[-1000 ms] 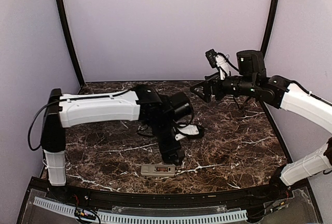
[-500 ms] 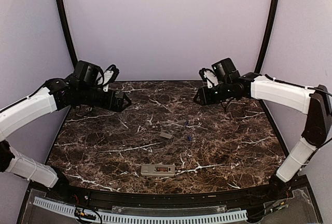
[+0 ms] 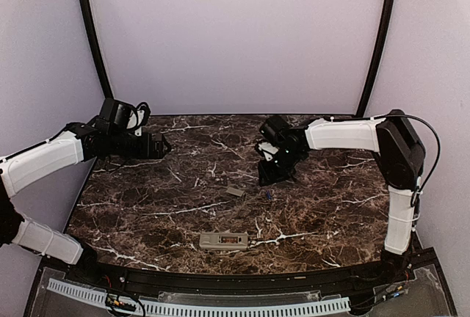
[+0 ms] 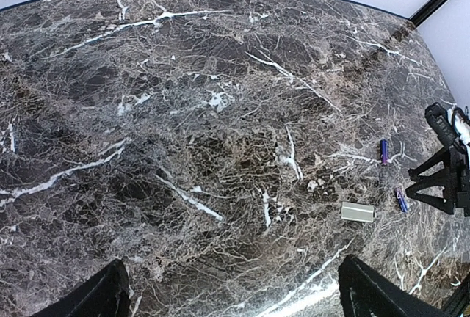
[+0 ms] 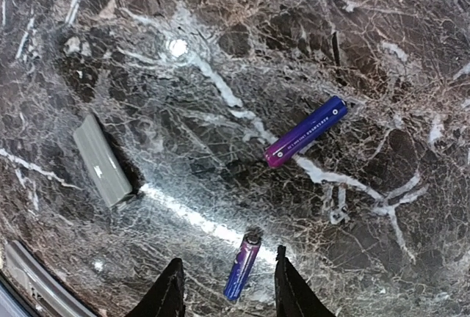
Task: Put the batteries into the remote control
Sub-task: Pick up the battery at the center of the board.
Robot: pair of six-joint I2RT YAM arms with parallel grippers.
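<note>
Open above one battery [image 5: 242, 266], right tool [image 5: 228, 257]; second battery [image 5: 305, 131] and grey cover [image 5: 103, 160] beside. Spread wide over table [image 4: 183, 111], left tool [image 4: 231, 260].

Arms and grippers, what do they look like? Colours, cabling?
The left arm and right arm have white tubular shells with black joints. The left gripper and right gripper are black, with dark tapered fingers. A thin black cable loops by the right elbow.
</note>
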